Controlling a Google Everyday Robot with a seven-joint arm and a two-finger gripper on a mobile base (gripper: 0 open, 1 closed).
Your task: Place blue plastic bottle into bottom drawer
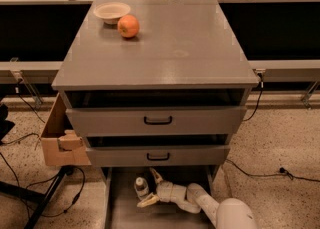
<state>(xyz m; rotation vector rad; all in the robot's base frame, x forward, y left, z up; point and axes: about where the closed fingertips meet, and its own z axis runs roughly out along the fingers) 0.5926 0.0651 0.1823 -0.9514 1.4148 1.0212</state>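
The blue plastic bottle [141, 187], clear with a white cap, stands upright on the floor of the pulled-out bottom drawer [122, 213]. My gripper [150, 188] reaches into that drawer from the lower right. Its two fingers [155, 175] are spread apart, one behind the bottle and one in front of it, with the bottle just at their tips. The white arm comes in from the bottom edge of the picture.
The two upper drawers with black handles [158, 120] stand slightly pulled out above my gripper. An orange [128, 26] and a white bowl [112, 11] sit on the cabinet top. A cardboard box [59, 140] and cables lie at the left.
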